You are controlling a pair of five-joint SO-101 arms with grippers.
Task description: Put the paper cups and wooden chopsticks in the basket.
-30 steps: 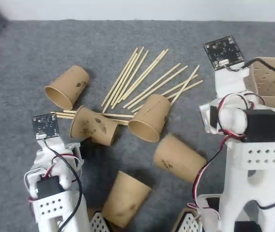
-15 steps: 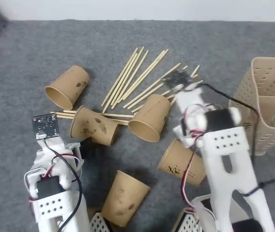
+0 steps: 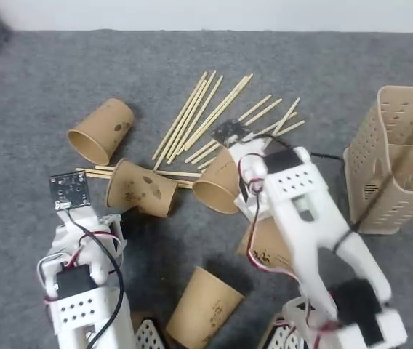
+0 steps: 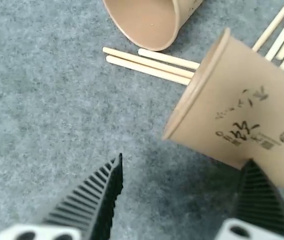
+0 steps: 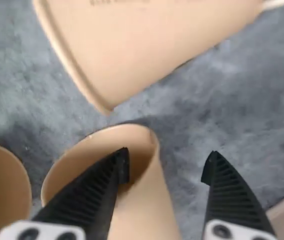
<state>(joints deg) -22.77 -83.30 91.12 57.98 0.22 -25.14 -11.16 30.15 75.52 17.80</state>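
Stillness marks the left side: the left arm (image 3: 83, 283) has kept its place over the last second. The left gripper (image 4: 182, 165) hangs low over the carpet (image 3: 32, 87), jaws wide apart and empty, one tip just beside the second cup (image 4: 242, 115). The left cup (image 3: 101, 131) lies on its side farther back, well apart from both arms. The chopsticks (image 3: 206, 116) fan out behind the cups, untouched, and three more poke out from under the second cup. The front cup (image 3: 203, 309) has slid and turned a little since a second ago. The big change is the right arm (image 3: 301, 211), which hung by the basket (image 3: 395, 167) and has swung across to the middle. It now leans forward with its wrist pitched down over the low cup (image 3: 263, 253). The right gripper (image 5: 168, 155) stands parted, one finger inside that cup's mouth and the other outside its wall, not yet pinching. The middle cup (image 5: 147, 50) lies just beyond it. The basket stands upright at the right, now uncovered. Five cups and the chopsticks lie on the carpet, so most of the task looks undone; this reads as the start of a new pick.
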